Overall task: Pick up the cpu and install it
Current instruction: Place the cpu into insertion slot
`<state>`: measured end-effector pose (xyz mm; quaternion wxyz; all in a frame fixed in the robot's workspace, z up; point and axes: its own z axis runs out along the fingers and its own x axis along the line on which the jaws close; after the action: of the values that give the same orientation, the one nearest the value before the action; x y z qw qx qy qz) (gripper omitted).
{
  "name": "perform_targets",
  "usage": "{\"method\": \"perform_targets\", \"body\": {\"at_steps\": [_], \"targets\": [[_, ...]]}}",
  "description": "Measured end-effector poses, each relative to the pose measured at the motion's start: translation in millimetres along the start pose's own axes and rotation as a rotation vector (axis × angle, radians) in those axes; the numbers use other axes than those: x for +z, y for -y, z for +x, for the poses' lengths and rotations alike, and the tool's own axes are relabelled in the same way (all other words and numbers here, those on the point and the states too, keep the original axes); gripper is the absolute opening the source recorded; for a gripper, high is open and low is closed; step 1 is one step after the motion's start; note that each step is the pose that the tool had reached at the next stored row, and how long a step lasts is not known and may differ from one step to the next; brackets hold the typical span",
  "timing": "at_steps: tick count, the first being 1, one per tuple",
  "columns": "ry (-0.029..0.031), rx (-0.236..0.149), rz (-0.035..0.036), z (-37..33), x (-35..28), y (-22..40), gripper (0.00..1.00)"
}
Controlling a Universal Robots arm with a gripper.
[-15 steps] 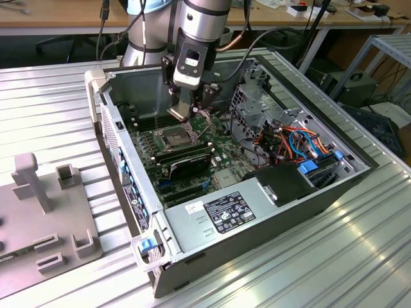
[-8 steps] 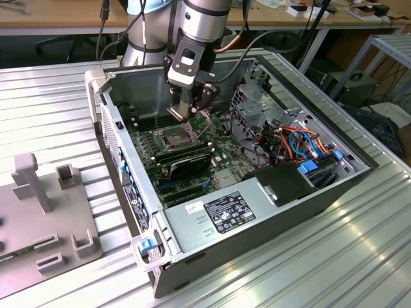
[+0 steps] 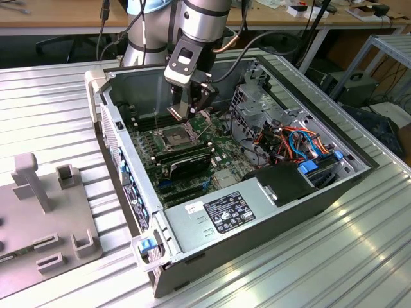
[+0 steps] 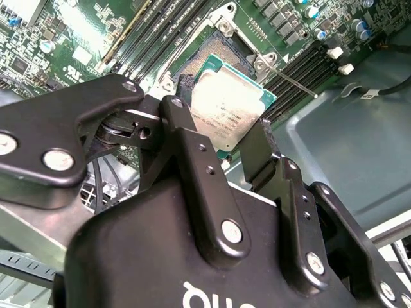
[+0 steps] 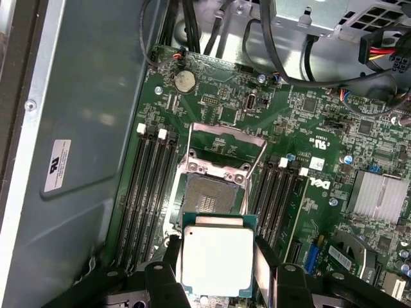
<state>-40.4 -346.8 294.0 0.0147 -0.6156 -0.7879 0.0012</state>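
Note:
The cpu [image 5: 217, 260], a flat square chip with a dull silver top and green edge, hangs between my black fingers [image 5: 266, 260] in both wrist views, so my gripper [image 4: 218, 131] is shut on the cpu [image 4: 228, 106]. It hovers just above the open socket [image 5: 209, 192] on the green motherboard [image 5: 308, 128], whose metal latch frame [image 5: 225, 138] is swung up. In the exterior view my gripper [image 3: 187, 108] reaches down into the open computer case [image 3: 212, 212], right over the socket [image 3: 176, 136].
Black memory slots [image 5: 151, 186] flank the socket on both sides. Cables [image 3: 295, 141] and a drive cage [image 3: 257, 96] crowd the case toward the exterior view's right. A grey power supply [image 3: 225, 215] fills the near end. A grey fixture [image 3: 45, 212] stands on the ribbed table.

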Motion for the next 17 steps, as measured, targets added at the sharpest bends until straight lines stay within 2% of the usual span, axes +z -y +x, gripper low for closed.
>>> {"method": "perform_targets", "body": {"at_steps": [13, 17], "targets": [[-0.0001, 0.007, -0.0001, 0.0, 0.0, 0.0, 0.55], [-0.0024, 0.120, -0.0026, 0.0, 0.9, 0.0, 0.55]]}}
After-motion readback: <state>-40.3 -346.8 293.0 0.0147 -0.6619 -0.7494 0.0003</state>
